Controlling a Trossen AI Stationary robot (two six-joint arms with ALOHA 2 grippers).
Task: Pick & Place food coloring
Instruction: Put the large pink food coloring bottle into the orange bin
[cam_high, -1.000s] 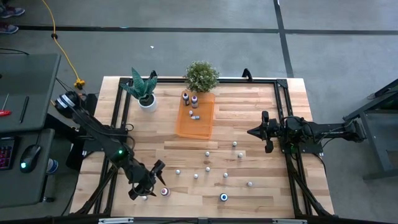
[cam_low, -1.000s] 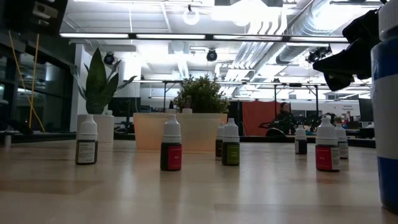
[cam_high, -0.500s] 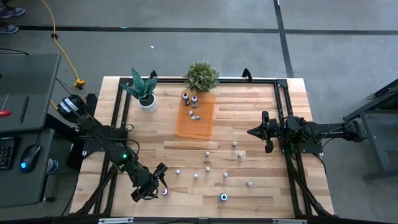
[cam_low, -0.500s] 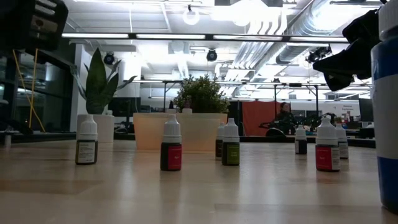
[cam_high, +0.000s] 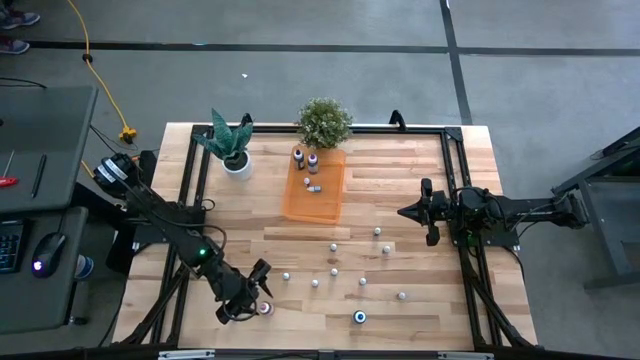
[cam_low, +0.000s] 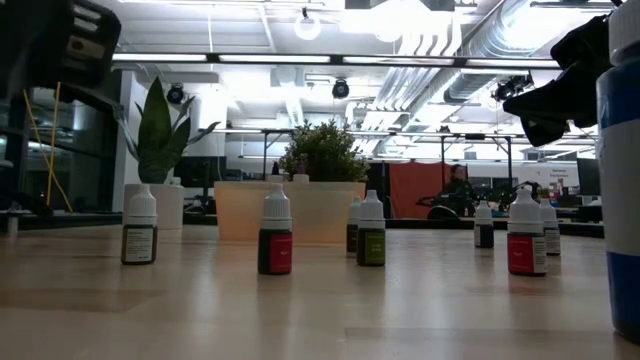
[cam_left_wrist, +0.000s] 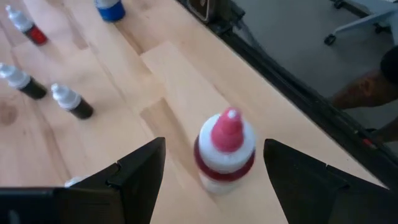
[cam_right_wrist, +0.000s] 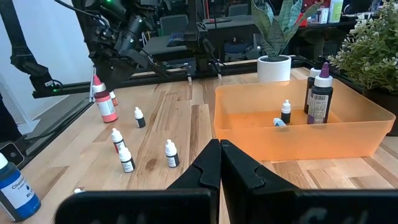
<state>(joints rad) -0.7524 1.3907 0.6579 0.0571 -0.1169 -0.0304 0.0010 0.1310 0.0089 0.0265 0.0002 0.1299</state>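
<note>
- Food coloring bottles lie scattered over the near half of the worktop (cam_high: 420, 200) in the high view; a few more already sit in the orange tray (cam_high: 318, 203) beside the bushy plant (cam_high: 323, 122). The left pincer (cam_high: 252, 296) hovers at the near-left part of the worktop, just beside a red-capped bottle (cam_high: 265, 308). The right pincer (cam_high: 416, 212) waits at the right side, well apart from the bottles.
- Low view: small white-capped bottles stand upright across the wood, among them a dark one (cam_low: 139, 237), a red one (cam_low: 275, 243) and a green one (cam_low: 371, 241), with the tray behind them.
- Left wrist view: the left pincer's fingers (cam_left_wrist: 135, 176) are spread wide, and the red-capped bottle (cam_left_wrist: 225, 151) stands upright between them, touched by neither. To grip well, I judge the pincer should sink until the fingers flank the body below the cap, stay centred, then press together gently so the bottle does not tip.
- Right wrist view: the right pincer's fingers (cam_right_wrist: 205, 167) are pressed together on nothing. Beyond them, the tray holds two tall dark bottles (cam_right_wrist: 320, 97) and two tiny ones.
</note>
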